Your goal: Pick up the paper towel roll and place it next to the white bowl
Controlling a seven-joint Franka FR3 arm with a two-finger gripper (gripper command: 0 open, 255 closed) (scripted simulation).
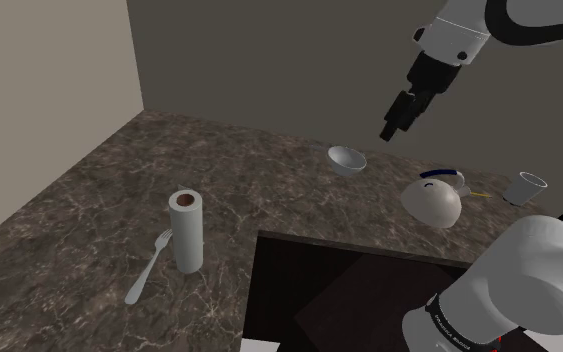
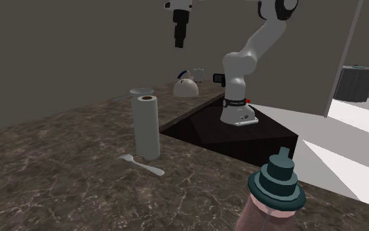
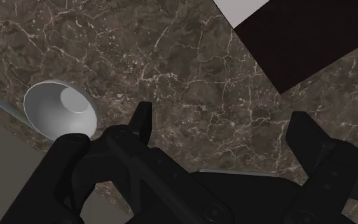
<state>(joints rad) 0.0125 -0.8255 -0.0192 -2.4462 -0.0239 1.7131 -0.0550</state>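
The paper towel roll stands upright on the dark marble counter, white with a dark core. A small white bowl sits farther back on the counter, well apart from the roll. My black gripper hangs high in the air, above and just to the shoulder view's right of that bowl and far from the roll. In the wrist view the gripper is open, its fingers wide apart with only counter between them.
A grey fork lies beside the roll. An overturned white dome-shaped bowl, a blue-trimmed item and a cup stand right of the bowl in the shoulder view. A teal-capped bottle rises in the second exterior view's foreground. The dark stand borders the counter.
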